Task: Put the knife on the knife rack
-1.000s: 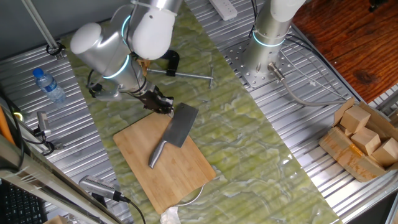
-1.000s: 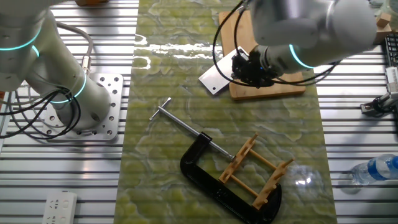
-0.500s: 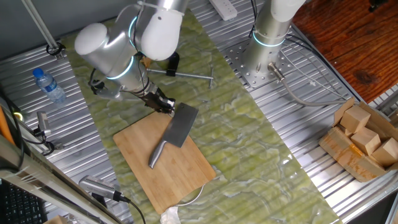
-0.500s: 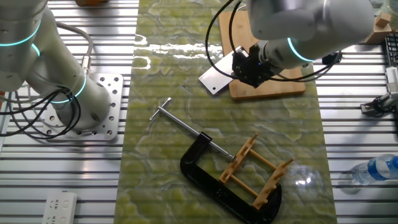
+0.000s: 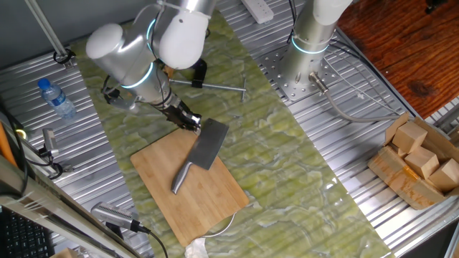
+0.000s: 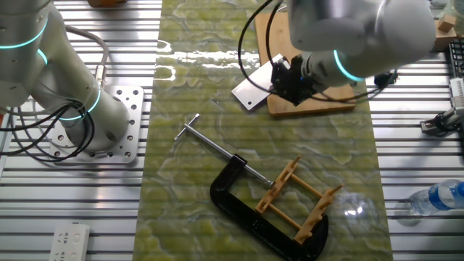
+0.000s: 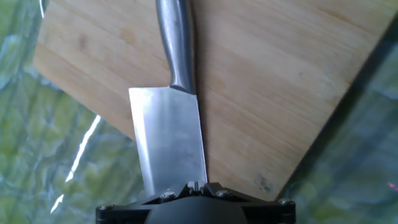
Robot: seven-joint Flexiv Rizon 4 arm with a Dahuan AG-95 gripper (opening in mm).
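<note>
You see: knife (image 7: 168, 143) grey steel blade, silver handle | cutting board (image 7: 261, 93) light bamboo | mat (image 5: 287, 143) mottled green | clamp (image 6: 254, 214) black | knife rack (image 6: 297, 199) light-brown

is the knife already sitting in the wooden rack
No, the knife lies flat on the cutting board, while the knife rack stands apart by the black clamp.

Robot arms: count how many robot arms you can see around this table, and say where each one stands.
2. One silver arm with a teal ring reaches over the bamboo cutting board; a second silver arm stands bolted to a plate beside the green mat. Others may be out of view.
</note>
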